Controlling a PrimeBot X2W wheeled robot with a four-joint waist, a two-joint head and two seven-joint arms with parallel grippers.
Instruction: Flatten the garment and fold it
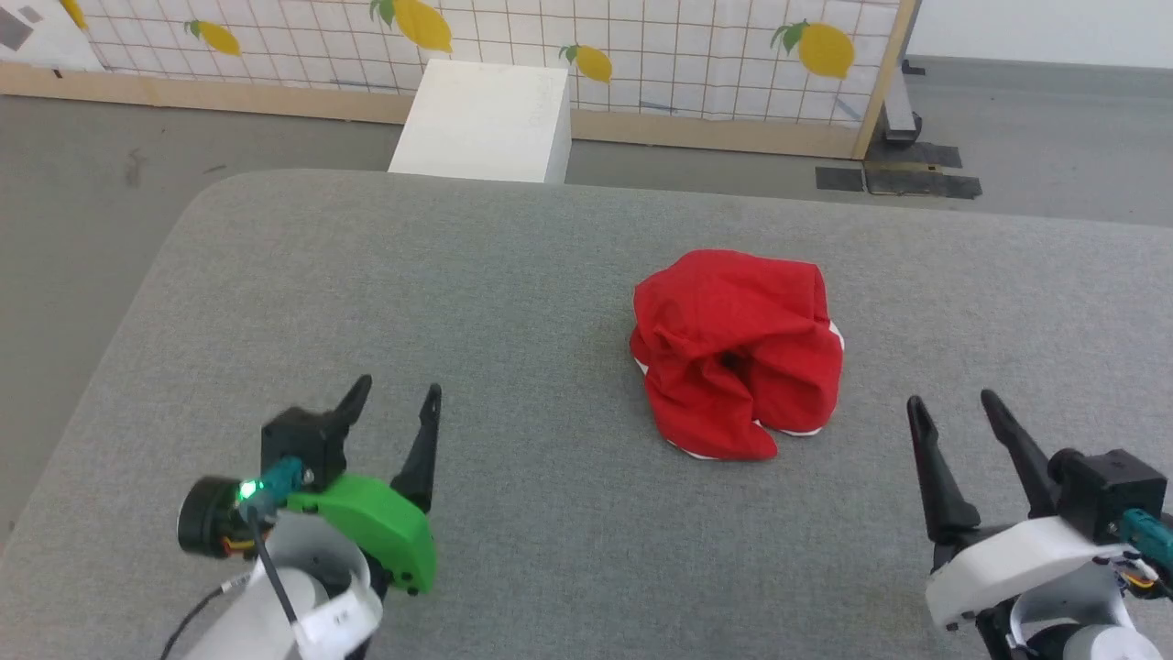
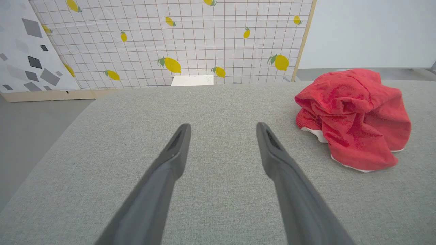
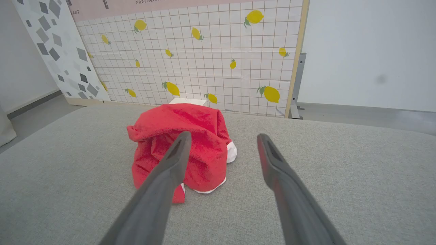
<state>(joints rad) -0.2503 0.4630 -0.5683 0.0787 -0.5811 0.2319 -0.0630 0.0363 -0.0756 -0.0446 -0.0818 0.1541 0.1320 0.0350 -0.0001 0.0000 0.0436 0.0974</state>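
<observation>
Right gripper [image 1: 951, 401]: jaws spread wide, nothing between them, over the table's [image 1: 367, 275] near right part. Left gripper [image 1: 398, 385]: the same, spread and empty, over the table's near left part.

Garment [image 1: 738, 353]: red, bunched in one heap on the table, right of its middle and well back from its near edge. White trim [image 2: 315, 133] peeks out low on the heap, on the side toward the table's near edge. Neither gripper touches the cloth; the right one is closer.

Step, as I judge it: reach in and begin opening the heap. Nothing is flattened yet, so the fold is far off.

To do it well:
- Aim for the trim, not the red bulk. Trim marks a true edge; a grab in the bulk would likely catch several layers.
- Come in low along the table and pinch one layer only.
- Take two spots well apart, one per gripper, then lift and draw them toward the table's left and right sides.
- Waistband: cannot pick it out from here. It may need a lift to show itself.

Count: garment 1; grippers 2; table 1; white box [image 1: 486, 119] 1, past the table's far edge; lemon panel [image 1: 696, 55] 1, further past that edge.
</observation>
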